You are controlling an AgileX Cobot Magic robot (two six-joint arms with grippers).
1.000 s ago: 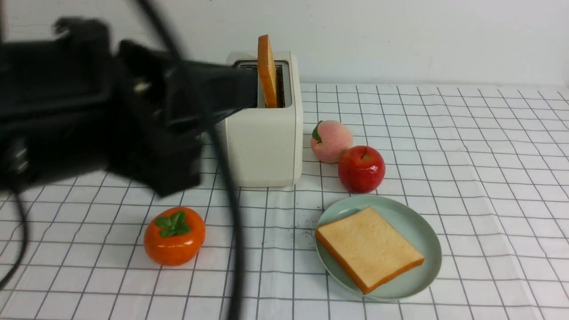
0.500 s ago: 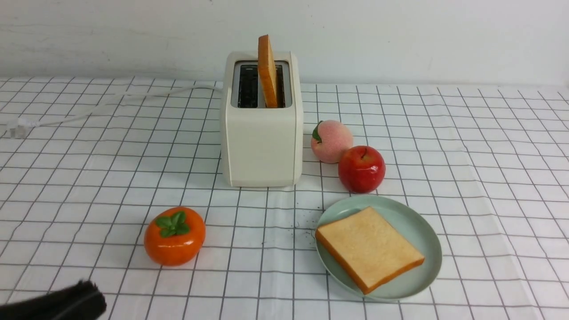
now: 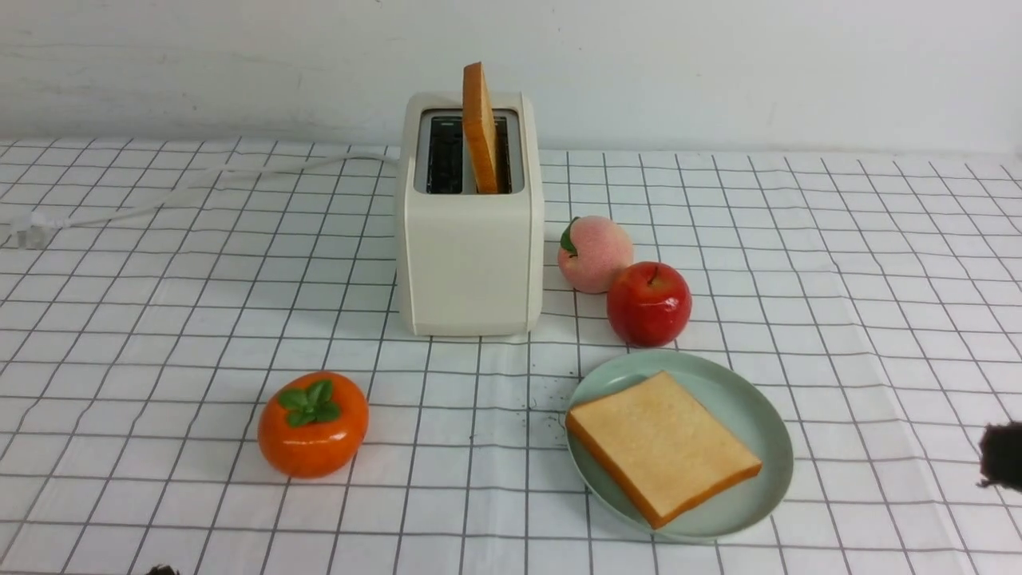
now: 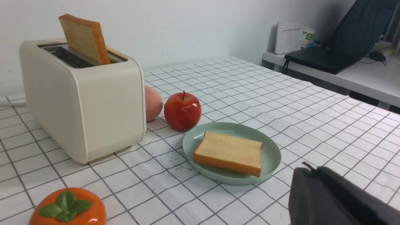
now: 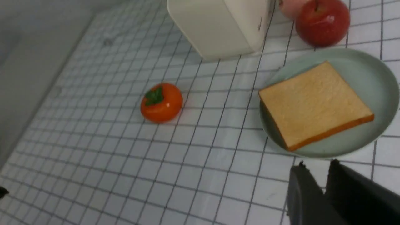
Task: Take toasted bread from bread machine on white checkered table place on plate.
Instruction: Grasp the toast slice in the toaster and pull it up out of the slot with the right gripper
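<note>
We start with the big white table (image 3: 838,239) with its thin dark squares. A second ago a large black arm hung over its left side and hid part of the toaster. Now that arm is gone from the front view. Only a tiny dark bit shows at the bottom edge.

Next comes the toaster (image 3: 471,263), standing near the back of the table. Now we see all of it, and its white cord (image 3: 200,188) too. Its left slot is empty.

Then the green plate (image 3: 758,423), in front of the toaster and a bit to the right. It has not moved.

Then the bread. One slice (image 3: 663,447) lies flat on the plate. The other slice (image 3: 479,128) stands up in the toaster's right slot, just where it was. So we think the job is half done, and this slice is the one left to fetch.

Then the fruit, none of it moved: an orange persimmon (image 3: 313,423) at the front left, a red apple (image 3: 649,303) touching a peach (image 3: 595,254) beside the toaster.

Last, the grippers. The left gripper (image 4: 328,193) is well above the table and near the front, its fingers pressed together with nothing in them. The right gripper (image 5: 318,168) hangs just in front of the plate. Its fingers are only a little apart and hold nothing. A dark tip now peeks in at the right edge of the front view, and it was not there before. We guess the right arm goes for the standing slice next.
</note>
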